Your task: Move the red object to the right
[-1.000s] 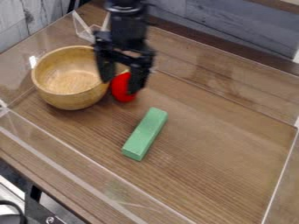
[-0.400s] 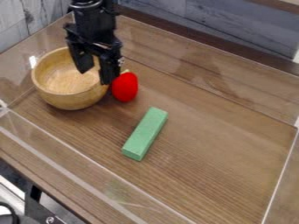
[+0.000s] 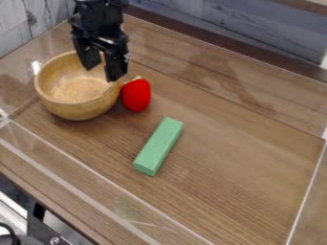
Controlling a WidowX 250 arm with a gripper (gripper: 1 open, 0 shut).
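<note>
The red object (image 3: 136, 93) is a small rounded toy that rests on the wooden table, touching or almost touching the right side of a wooden bowl (image 3: 71, 91). My black gripper (image 3: 101, 65) points straight down over the bowl's far right rim, up and left of the red toy. Its two fingers stand apart with nothing between them. It is not touching the red toy.
A green rectangular block (image 3: 159, 146) lies in front of and to the right of the red toy. Clear plastic walls (image 3: 153, 225) fence the tabletop at the front and the left. Bare wood stretches to the right.
The gripper has moved left and slightly away from the camera, from right over the red toy to above the bowl's rim, uncovering the toy. It stayed open.
</note>
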